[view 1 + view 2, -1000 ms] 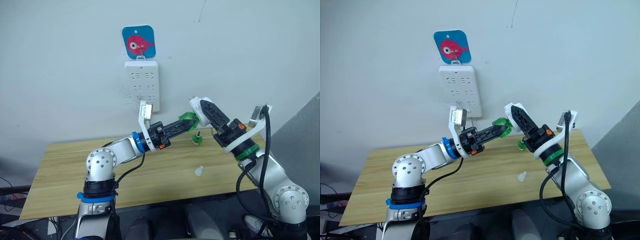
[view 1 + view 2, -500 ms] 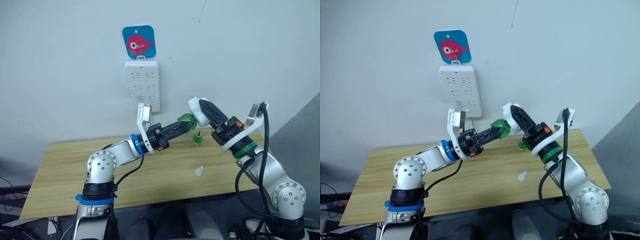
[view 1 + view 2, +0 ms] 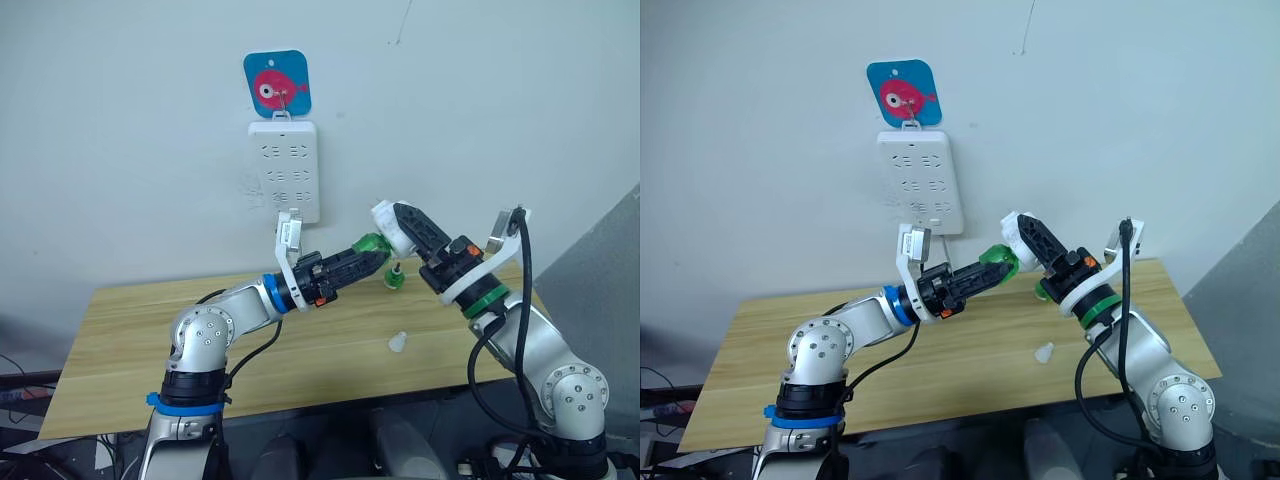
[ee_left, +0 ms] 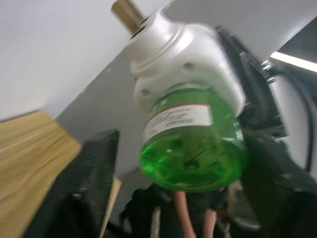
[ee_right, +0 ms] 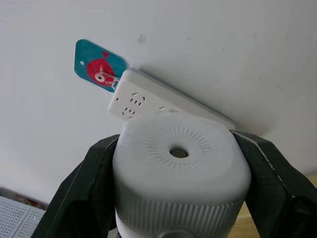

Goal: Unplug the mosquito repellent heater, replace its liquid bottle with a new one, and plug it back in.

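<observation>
My right gripper (image 3: 398,228) is shut on the white mosquito repellent heater (image 5: 181,163), held in the air in front of the wall. The heater's vent hole faces the right wrist camera. A green liquid bottle (image 4: 193,148) sits in the heater's underside, its base toward my left wrist camera. My left gripper (image 3: 370,254) is open, with a finger on each side of this bottle. One finger (image 4: 277,183) lies against it, and a gap shows at the other finger (image 4: 86,188). Another green bottle (image 3: 394,277) stands on the table behind the grippers.
A white power strip (image 3: 285,180) hangs on the wall under a blue fish hook (image 3: 277,83), up and left of the heater. A small white cap (image 3: 398,342) lies on the wooden table (image 3: 130,340) below the right arm.
The heater and bottle have shifted slightly left and down. My left wrist has dropped a little and turned, its gripper staying at the bottle.
</observation>
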Action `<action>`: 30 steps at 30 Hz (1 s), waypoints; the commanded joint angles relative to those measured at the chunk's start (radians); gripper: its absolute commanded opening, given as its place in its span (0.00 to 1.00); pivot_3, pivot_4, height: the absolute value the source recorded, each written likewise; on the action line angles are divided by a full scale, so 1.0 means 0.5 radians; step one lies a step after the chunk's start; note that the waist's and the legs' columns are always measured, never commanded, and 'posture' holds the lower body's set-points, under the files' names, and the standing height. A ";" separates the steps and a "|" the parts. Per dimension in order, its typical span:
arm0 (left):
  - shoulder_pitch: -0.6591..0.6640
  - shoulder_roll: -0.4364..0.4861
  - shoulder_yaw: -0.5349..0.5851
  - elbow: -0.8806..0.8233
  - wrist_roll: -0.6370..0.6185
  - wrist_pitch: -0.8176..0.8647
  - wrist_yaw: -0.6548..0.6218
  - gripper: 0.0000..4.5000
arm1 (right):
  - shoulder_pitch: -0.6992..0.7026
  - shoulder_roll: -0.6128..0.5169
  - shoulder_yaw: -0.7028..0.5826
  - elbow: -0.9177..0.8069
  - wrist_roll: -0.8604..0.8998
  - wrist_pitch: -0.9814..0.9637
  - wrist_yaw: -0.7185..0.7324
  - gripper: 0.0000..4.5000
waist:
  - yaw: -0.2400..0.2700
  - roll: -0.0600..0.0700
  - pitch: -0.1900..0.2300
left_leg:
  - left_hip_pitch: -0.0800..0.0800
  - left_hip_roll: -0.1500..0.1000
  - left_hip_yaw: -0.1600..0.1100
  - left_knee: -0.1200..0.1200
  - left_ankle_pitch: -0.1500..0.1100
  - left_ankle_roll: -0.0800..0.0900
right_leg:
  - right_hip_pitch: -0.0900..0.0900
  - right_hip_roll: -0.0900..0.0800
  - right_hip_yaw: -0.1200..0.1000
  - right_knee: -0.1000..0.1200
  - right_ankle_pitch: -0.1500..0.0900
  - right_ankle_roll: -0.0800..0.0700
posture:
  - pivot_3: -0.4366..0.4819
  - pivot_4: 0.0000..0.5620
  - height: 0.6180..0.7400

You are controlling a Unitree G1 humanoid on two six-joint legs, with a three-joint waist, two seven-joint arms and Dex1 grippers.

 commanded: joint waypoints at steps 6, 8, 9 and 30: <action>0.052 0.189 -0.037 -0.086 0.168 -0.086 -0.147 1.00 | -0.015 -0.033 -0.023 -0.127 -0.052 -0.018 0.019 0.68 | -0.001 0.000 0.000 | 0.000 0.000 0.000 0.000 0.000 0.000 | 0.000 0.000 0.000 0.000 0.000 0.000 | 0.23 0.25 1.00; 0.104 0.302 -0.034 -0.112 0.310 -0.203 -0.207 1.00 | -0.019 -0.098 -0.040 -0.129 -0.138 0.010 0.034 0.68 | -0.005 0.001 0.001 | 0.001 0.001 0.000 0.000 0.000 0.000 | 0.000 0.000 0.000 0.000 0.000 0.000 | 0.23 0.26 1.00; 0.136 0.363 -0.030 -0.121 0.407 -0.296 -0.231 1.00 | -0.021 -0.140 -0.051 -0.132 -0.186 0.028 0.047 0.68 | -0.007 0.002 0.001 | 0.001 0.001 0.000 -0.001 0.000 0.000 | -0.001 0.000 0.000 0.000 0.000 0.000 | 0.23 0.26 1.00; -0.018 0.536 0.253 0.403 1.234 -1.343 -0.131 1.00 | -0.363 -0.613 0.052 -0.202 -0.633 0.398 0.464 0.68 | 0.084 0.001 0.003 | -0.006 0.000 -0.003 -0.002 0.000 0.000 | -0.003 -0.003 -0.004 -0.007 0.000 0.000 | 0.31 0.26 1.00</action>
